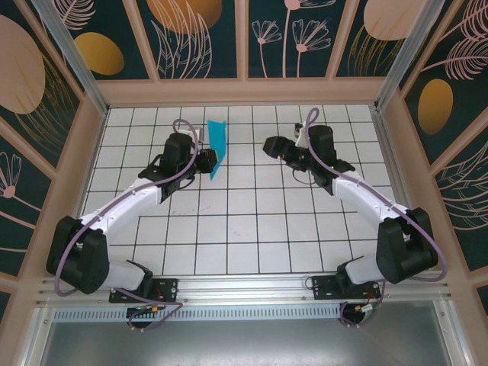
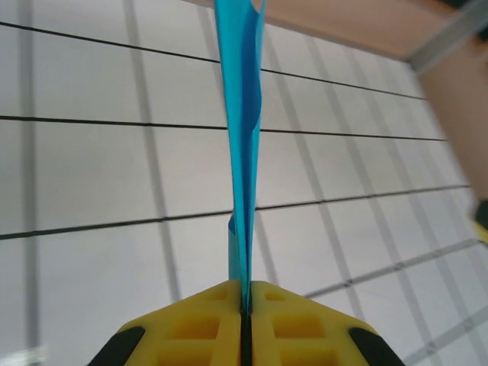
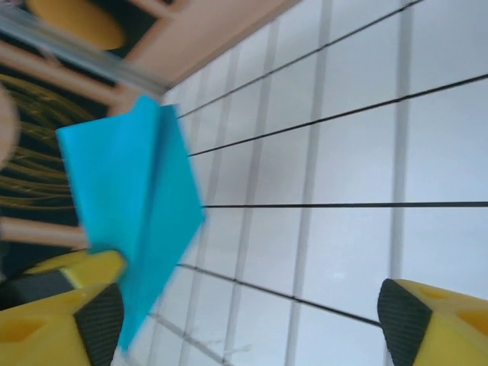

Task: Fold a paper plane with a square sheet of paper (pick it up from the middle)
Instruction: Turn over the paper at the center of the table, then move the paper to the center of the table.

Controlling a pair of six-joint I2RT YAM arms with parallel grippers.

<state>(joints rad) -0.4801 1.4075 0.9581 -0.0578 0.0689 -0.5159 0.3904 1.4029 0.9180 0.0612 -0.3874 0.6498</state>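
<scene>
One hold carries the whole job at this moment. Left gripper, about 10 o'clock from the middle of the tiled table, is clamped on the lower edge of the paper plane. The narrow folded teal strip stands out of the pads toward 12 o'clock, off the tiles. In the left wrist view the yellow fingers are pressed together with the paper edge-on between them. Its layers part slightly just above the pinch and wave higher up.

Right gripper, about 1 o'clock, is well apart from the paper, jaws spread wide with nothing between them. From its wrist camera the plane shows at 9 o'clock, blurred.

Likely risks:
- The pinch is small and low on a tall thin strip. A quick swing could make it flop or twist in the pads.
- The parted layers could spring wider and lose the crease.
- If the right claw closes on a waving edge, it may catch one layer only, or crumple it.
- Letting go on the left before a second hold is secure would drop the plane to the tiles.
</scene>
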